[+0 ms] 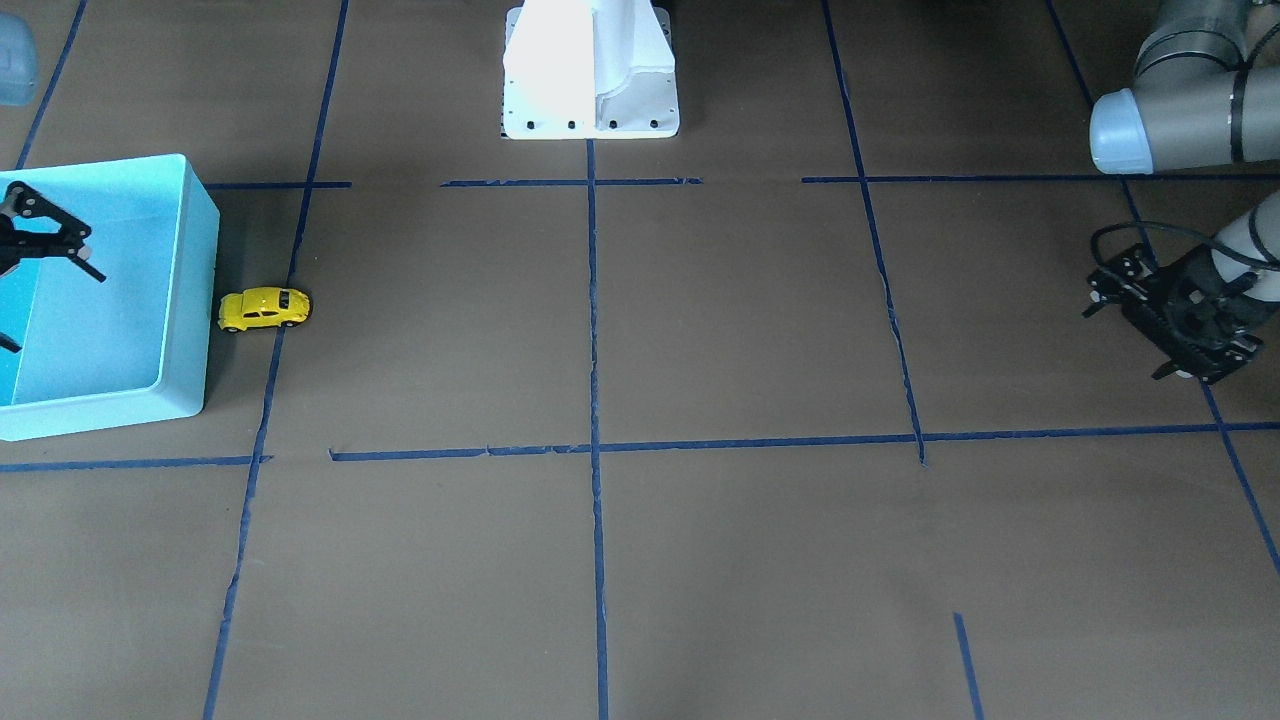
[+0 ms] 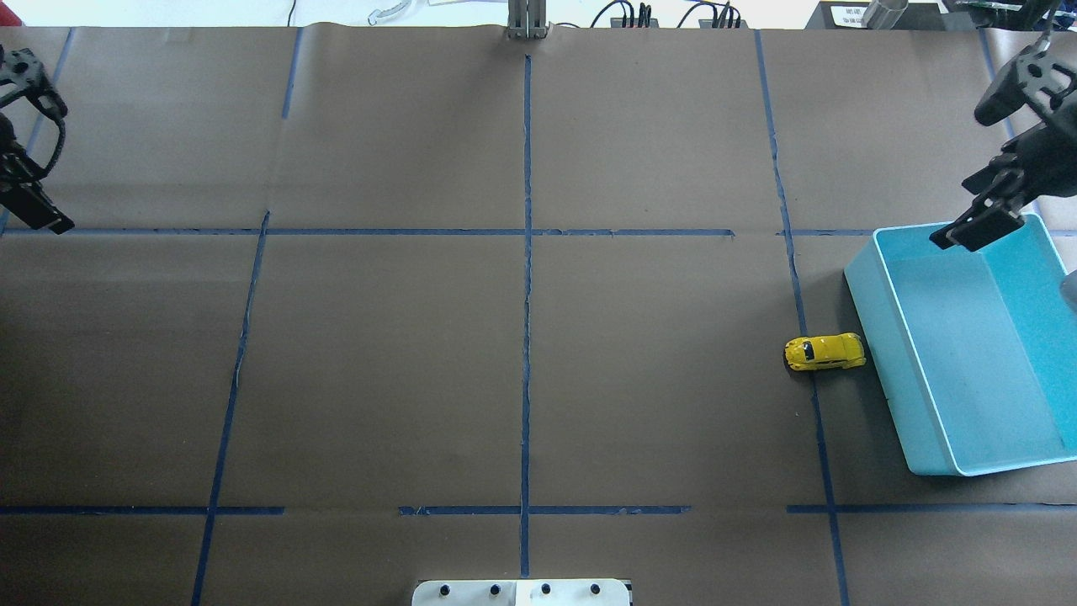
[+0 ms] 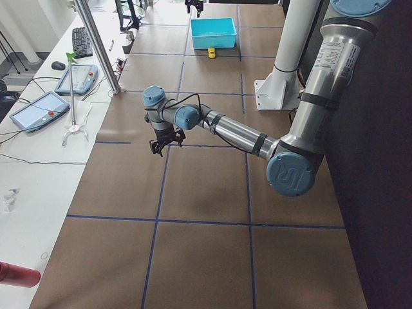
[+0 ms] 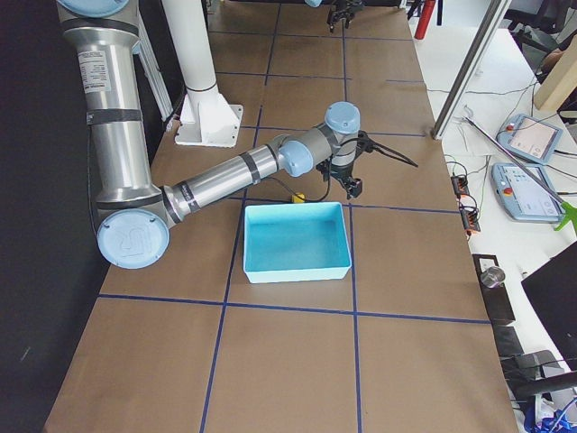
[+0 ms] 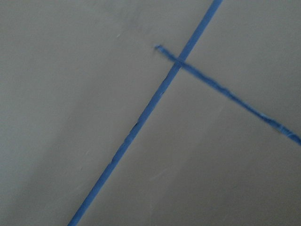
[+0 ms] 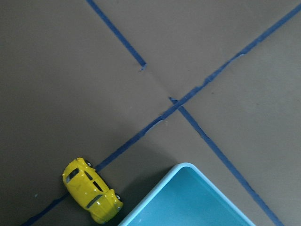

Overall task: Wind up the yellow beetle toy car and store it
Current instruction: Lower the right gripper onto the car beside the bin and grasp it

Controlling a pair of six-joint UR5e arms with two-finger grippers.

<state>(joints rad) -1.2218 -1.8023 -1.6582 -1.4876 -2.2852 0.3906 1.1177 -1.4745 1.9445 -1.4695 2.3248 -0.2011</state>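
The yellow beetle toy car (image 1: 264, 308) stands on its wheels on the brown table, right beside the outer wall of the light blue bin (image 1: 190, 300), not inside it. It also shows in the overhead view (image 2: 824, 352) and the right wrist view (image 6: 91, 190). My right gripper (image 2: 966, 178) hangs open and empty above the bin's far corner (image 2: 883, 240), away from the car. My left gripper (image 1: 1125, 338) is open and empty above the table at the far opposite end.
The bin (image 2: 875, 353) holds nothing. The white robot base (image 1: 590, 80) stands at the middle of the table's edge. Blue tape lines (image 1: 592, 400) divide the brown paper into squares. Tablets and cables (image 3: 38, 106) lie on the side bench.
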